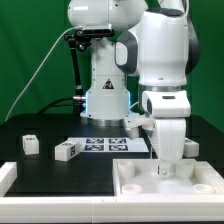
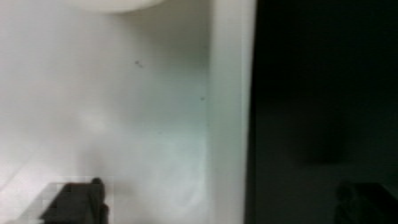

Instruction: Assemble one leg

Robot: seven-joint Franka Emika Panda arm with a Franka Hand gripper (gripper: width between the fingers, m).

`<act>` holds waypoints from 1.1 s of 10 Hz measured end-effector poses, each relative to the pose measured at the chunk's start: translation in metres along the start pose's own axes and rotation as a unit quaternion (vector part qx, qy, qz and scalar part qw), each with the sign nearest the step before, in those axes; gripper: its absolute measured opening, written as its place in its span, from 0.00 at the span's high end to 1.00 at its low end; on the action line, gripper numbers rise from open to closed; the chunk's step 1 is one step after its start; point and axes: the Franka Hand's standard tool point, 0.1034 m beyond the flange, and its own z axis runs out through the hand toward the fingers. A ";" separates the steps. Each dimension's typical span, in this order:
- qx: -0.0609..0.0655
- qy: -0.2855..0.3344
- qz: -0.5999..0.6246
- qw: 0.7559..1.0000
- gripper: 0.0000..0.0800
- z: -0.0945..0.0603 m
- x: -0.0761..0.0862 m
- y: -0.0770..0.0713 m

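Note:
Small white tagged legs lie on the black table in the exterior view: one at the left, one nearer the middle, and one at the right behind the arm. My gripper points straight down over the large white tray-like board at the front right. In the wrist view my gripper is open, with dark fingertips far apart. One stands over the board's white surface, the other over the black table. Nothing is between them but the board's edge.
The marker board lies flat in the middle of the table, in front of the robot base. A black stand with cables rises at the back left. A rounded white shape shows at the wrist view's edge.

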 end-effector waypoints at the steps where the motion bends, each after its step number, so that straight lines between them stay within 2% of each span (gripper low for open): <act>1: -0.010 -0.001 0.015 1.000 0.19 -0.016 0.007 -0.004; 3: -0.026 -0.002 0.044 0.999 0.19 -0.041 0.020 -0.012; 4: -0.027 -0.005 0.060 0.998 0.19 -0.051 0.028 -0.016; 7: -0.024 -0.006 0.089 0.996 0.19 -0.052 0.029 -0.017; 8: -0.024 -0.004 0.147 0.989 0.19 -0.052 0.029 -0.018; 10: -0.023 0.004 0.255 0.967 0.19 -0.049 0.031 -0.025; 11: -0.019 0.007 0.336 0.942 0.19 -0.048 0.034 -0.033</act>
